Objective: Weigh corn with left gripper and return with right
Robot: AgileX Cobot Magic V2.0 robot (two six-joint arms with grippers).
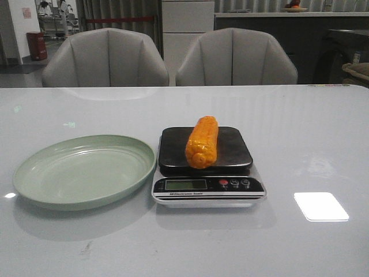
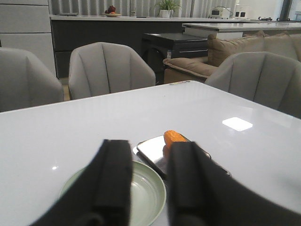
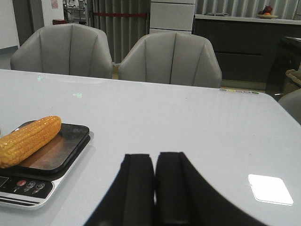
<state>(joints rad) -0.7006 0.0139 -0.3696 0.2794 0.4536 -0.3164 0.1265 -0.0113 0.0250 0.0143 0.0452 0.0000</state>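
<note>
Corn loose lengthwise on scale; left gripper parted, empty; right gripper pinched together, empty, liable to nudge the round cob off its platform when reaching

A: Orange-yellow corn cob: bumpy kernel rows, slightly waxy sheen. Dark square scale platform: smooth, semi-gloss, reflective. Silver scale base looks like plastic.

B: Pale green round plate at the scale's 9 o'clock: smooth plastic look, satin, ridged rim. White tabletop: glossy, mirrors lights. Black left gripper and right gripper fingers: matt, rubbery-looking.
</note>
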